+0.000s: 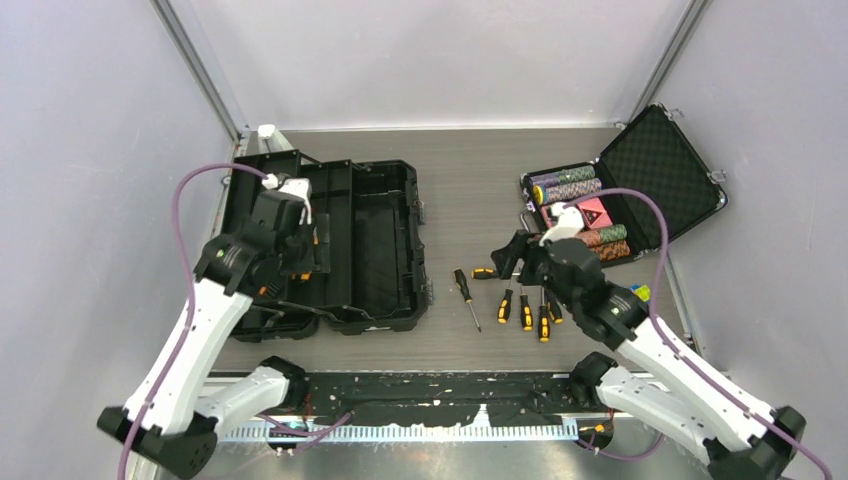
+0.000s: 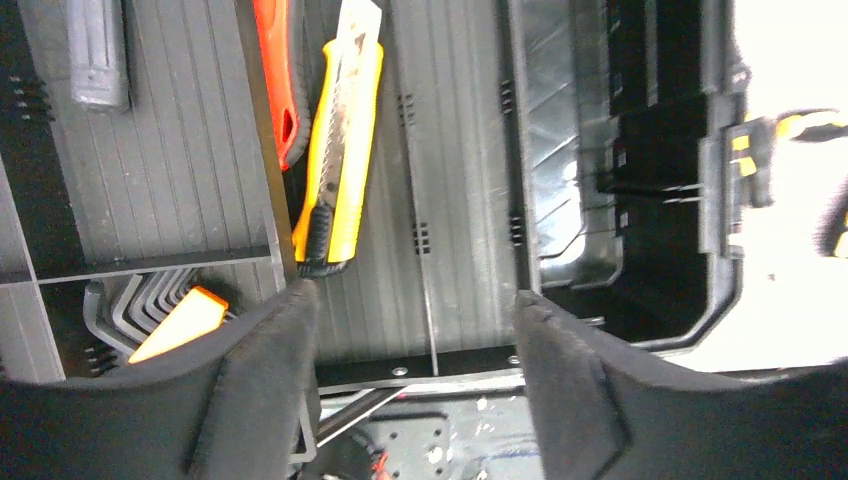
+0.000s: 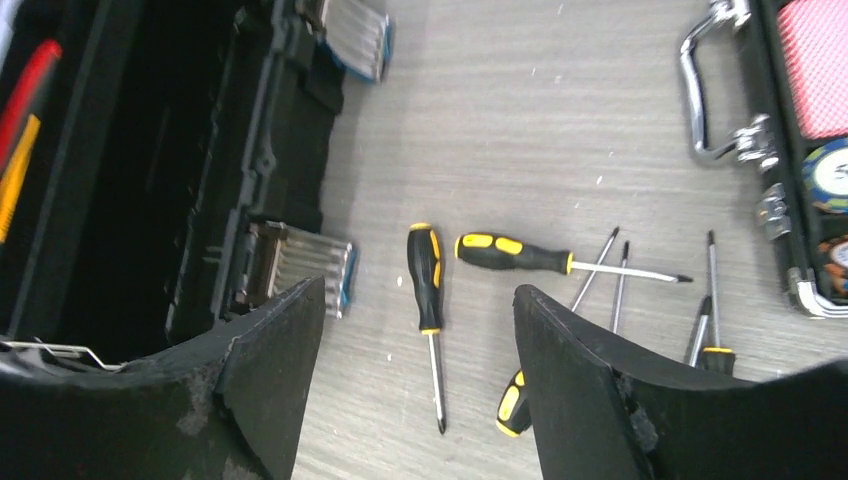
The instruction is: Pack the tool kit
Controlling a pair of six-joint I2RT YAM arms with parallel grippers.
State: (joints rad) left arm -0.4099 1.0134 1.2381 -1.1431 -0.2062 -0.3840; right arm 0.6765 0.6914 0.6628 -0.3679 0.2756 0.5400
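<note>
Reaching for the next tool falls to your right gripper. It hangs with jaws spread and nothing between them, directly over the black-and-yellow screwdriver that lies closest to the toolbox. That screwdriver's long axis runs at a slant to the toolbox's latch wall, but the fingers already straddle the handle crosswise and I judge a straight descent should do.

Mind the second screwdriver. It lies at right angles to the first, its handle end towards the toolbox and just beside the first handle, not touching. The remaining screwdrivers sit farther from the toolbox.

The surface is flat grey woodgrain, with bare room between the screwdriver and the toolbox wall, where two latches stick out.

Your left gripper is inside the toolbox on its far side from the screwdrivers, jaws apart and holding nothing. A yellow utility knife lies in the tray just past its fingertips.
</note>
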